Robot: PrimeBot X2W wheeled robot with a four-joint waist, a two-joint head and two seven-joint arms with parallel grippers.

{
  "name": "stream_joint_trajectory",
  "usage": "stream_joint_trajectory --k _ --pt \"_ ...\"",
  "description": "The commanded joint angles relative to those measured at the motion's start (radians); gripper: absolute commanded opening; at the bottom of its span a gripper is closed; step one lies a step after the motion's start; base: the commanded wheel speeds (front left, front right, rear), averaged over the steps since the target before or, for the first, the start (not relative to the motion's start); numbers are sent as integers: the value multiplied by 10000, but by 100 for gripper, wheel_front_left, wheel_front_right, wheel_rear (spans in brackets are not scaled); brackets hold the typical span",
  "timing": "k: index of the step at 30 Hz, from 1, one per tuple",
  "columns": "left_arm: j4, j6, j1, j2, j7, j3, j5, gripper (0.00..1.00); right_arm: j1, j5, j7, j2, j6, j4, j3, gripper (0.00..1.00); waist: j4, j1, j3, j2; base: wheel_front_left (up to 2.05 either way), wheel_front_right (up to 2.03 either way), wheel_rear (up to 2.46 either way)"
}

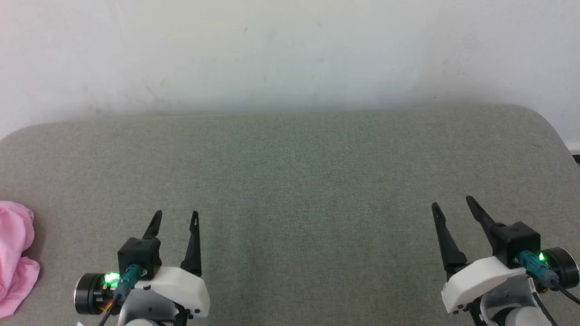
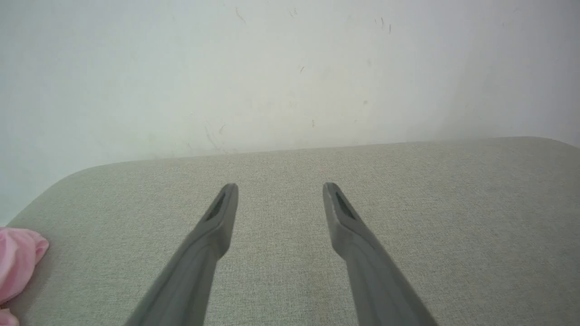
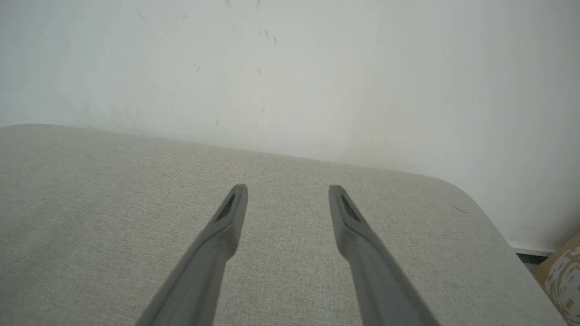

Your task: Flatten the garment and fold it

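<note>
At the near edge, our left gripper [image 1: 176, 213] and right gripper [image 1: 452, 201] each have their fingers spread and empty. Off to our left, the pink garment [image 1: 16, 253] lies bunched on the grey padded surface [image 1: 290, 172], with a white wall [image 1: 290, 54] beyond.

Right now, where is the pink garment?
The garment lies bunched at the head view's left edge on the grey surface, left of the left gripper.

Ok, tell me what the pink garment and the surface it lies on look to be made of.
The garment: soft matte pink cloth, probably cotton knit; it slumps in rounded, crumpled folds.
The surface: grey-green woven upholstery, matte; fine weave grain shows, and rounded corners suggest padding.
</note>
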Motion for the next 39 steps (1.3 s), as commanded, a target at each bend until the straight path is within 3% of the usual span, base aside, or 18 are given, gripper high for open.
stream_joint_trajectory --k 1,21,39 --pt "51 -10 -28 -3 -103 -65 -131 100 21 65 -82 5 0 53 -43 100 -3 0 -2 0 0 0 0" --pt "201 18 -168 -7 -521 -229 -658 100 100 257 -436 12 -1 99 -205 100 181 0 -9 0 0 0 0" --pt "308 82 -220 -10 -878 -168 -1100 100 215 373 -590 17 -3 -191 -251 100 1264 0 -28 0 0 0 0"
